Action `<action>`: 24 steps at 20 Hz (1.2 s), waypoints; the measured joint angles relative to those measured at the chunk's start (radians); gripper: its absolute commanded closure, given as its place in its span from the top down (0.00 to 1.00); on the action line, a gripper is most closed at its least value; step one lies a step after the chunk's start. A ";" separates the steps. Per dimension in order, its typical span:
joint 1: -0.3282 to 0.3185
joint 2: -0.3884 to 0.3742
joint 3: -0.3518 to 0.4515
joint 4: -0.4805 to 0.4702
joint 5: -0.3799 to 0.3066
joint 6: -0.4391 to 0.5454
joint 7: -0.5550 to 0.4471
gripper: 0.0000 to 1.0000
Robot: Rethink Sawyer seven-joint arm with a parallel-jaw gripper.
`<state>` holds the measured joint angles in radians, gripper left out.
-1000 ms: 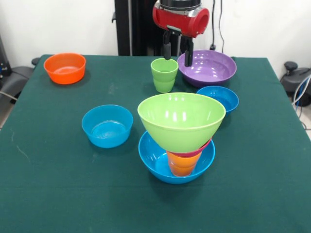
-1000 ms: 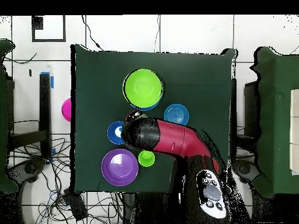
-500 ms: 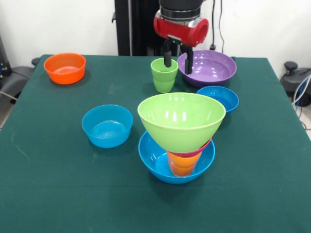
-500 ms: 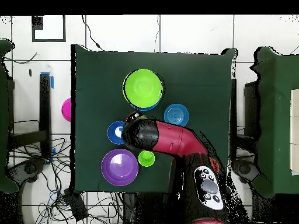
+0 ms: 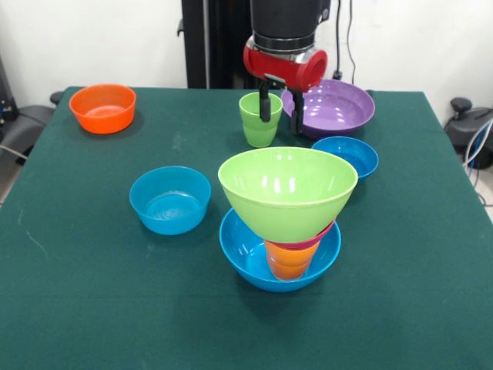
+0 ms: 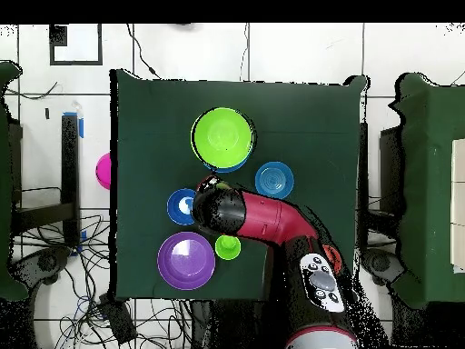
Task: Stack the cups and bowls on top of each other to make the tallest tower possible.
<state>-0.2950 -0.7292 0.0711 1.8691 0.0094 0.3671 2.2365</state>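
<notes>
Dark green cloth covers the tabletop (image 5: pixel 92 293), with a white wall behind it. Near the far edge, a light green cup (image 5: pixel 260 119) stands upright, just beside a wide purple bowl (image 5: pixel 331 108). The claw (image 5: pixel 280 107) hangs over this spot with its two black fingers apart: one finger (image 5: pixel 264 105) hangs in front of the cup, the other (image 5: pixel 296 112) hangs outside the cup's rim, between cup and purple bowl, with nothing between them. Whether either finger touches the cup cannot be told.

Toward the near edge stands the tower (image 5: pixel 286 220): a large blue bowl (image 5: pixel 243 254) at the bottom, an orange cup (image 5: pixel 289 260) in it, a thin pink-red rim (image 5: pixel 320 237) above that, and a large lime green bowl (image 5: pixel 286 189) on top. A small blue bowl (image 5: pixel 170 200) sits apart beside the tower, another small blue bowl (image 5: pixel 347 155) lies between tower and purple bowl, and an orange bowl (image 5: pixel 102 108) sits at a far corner.

From overhead, the red arm (image 6: pixel 272 221) hides the claw.
</notes>
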 measured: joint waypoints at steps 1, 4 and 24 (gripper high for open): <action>-0.001 0.001 0.001 0.002 0.000 -0.004 0.000 1.00; -0.006 0.009 0.006 0.016 0.000 -0.018 0.000 1.00; 0.027 -0.032 0.025 0.097 0.065 -0.021 0.000 1.00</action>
<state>-0.2677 -0.7609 0.0966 1.9662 0.0739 0.3463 2.2365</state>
